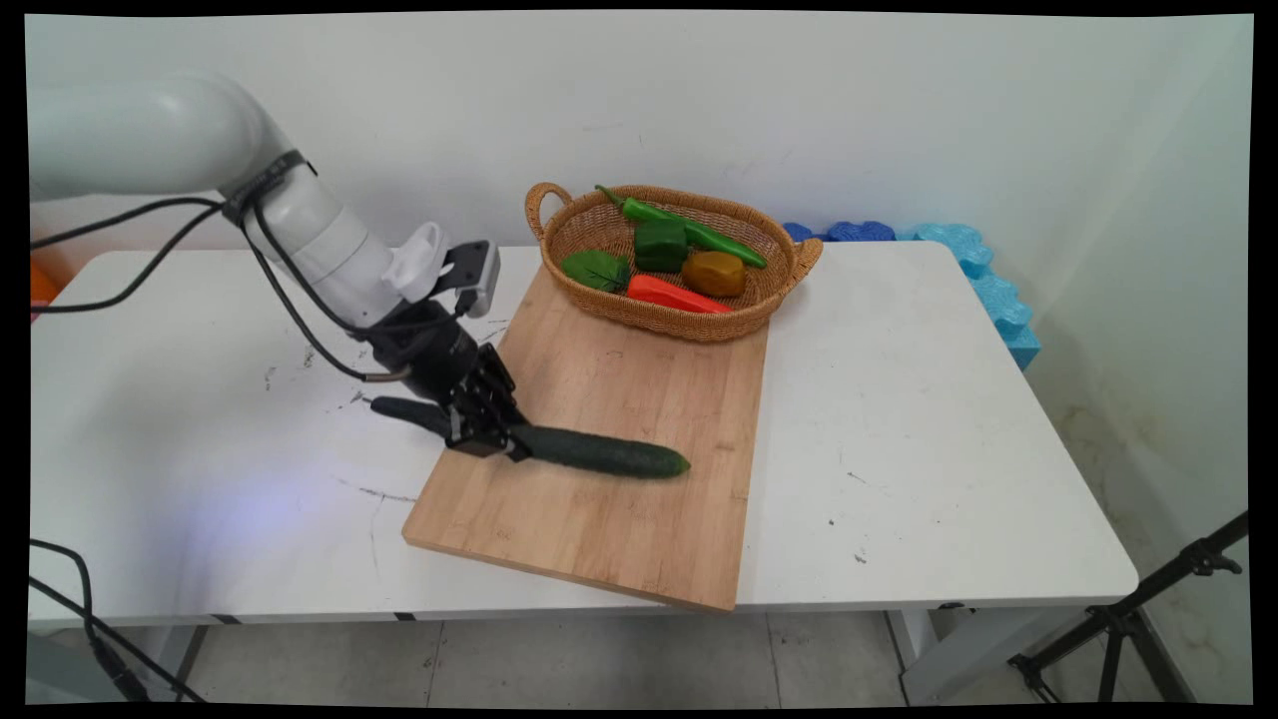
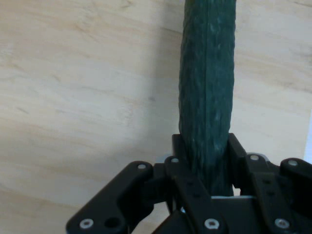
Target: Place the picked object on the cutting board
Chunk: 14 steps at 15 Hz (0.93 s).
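White worktop (image 1: 899, 419), and the wooden cutting board (image 1: 619, 479) lies right under the hand (image 1: 486, 424), which is clamped on a dark cucumber (image 1: 599, 452) whose far end rests on the board. Well beyond the hand, a basket (image 1: 789, 262) of vegetables sits at the board's far end.
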Tool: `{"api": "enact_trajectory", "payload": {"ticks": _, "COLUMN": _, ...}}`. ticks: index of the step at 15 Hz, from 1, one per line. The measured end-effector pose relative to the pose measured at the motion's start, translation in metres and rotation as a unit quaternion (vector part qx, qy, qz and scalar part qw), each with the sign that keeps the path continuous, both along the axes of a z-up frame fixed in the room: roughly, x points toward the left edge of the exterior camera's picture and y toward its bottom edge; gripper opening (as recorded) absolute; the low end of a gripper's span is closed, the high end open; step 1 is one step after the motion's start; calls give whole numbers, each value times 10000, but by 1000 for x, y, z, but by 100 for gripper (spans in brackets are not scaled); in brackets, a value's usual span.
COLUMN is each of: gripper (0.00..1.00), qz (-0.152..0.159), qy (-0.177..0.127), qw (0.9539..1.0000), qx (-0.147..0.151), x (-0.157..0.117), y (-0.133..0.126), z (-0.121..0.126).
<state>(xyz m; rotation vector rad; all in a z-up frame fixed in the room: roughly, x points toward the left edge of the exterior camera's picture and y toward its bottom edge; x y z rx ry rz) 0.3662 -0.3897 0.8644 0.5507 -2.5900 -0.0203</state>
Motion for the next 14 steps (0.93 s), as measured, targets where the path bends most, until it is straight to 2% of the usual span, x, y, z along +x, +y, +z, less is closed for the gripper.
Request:
{"api": "enact_trajectory", "payload": {"ticks": 8, "gripper": 0, "qz": -49, "qy": 104, "qw": 9996, "qx": 267, "x": 1, "y": 9, "z": -24}}
{"api": "enact_trajectory", "payload": {"ticks": 9, "gripper": 100, "qz": -60, "qy": 112, "qw": 9995, "qx": 286, "x": 1, "y": 9, "z": -28}}
{"api": "enact_trajectory", "payload": {"ticks": 14, "gripper": 100, "qz": -110, "qy": 112, "qw": 9995, "qx": 284, "x": 0, "y": 9, "z": -37}}
